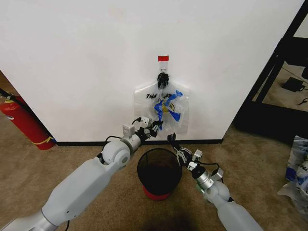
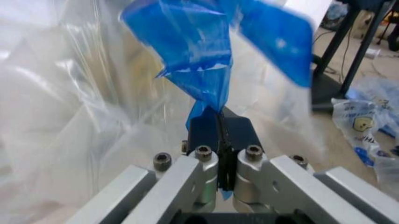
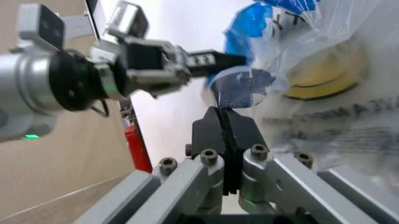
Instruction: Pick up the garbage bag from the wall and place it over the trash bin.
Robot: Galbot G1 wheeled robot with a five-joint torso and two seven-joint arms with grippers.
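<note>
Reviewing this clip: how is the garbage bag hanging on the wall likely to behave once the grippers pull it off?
The garbage bag looks like thin, translucent film hanging crumpled from a wall hook, so it will probably go limp and sag. It seems very light. The left gripper is shut on a bunched blue fold; such smooth film may slip. The right gripper is shut at its lower edge, above the trash bin.

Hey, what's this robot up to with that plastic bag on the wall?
The robot is taking hold of the garbage bag, which hangs from a black hook on the white wall. Its left tool is shut on the bag's lower edge, pinching blue plastic between its fingers. The right tool is shut too, just under the bag's bottom edge; whether it has plastic is unclear. The trash bin stands on the carpet directly below, with no bag over it yet.
</note>
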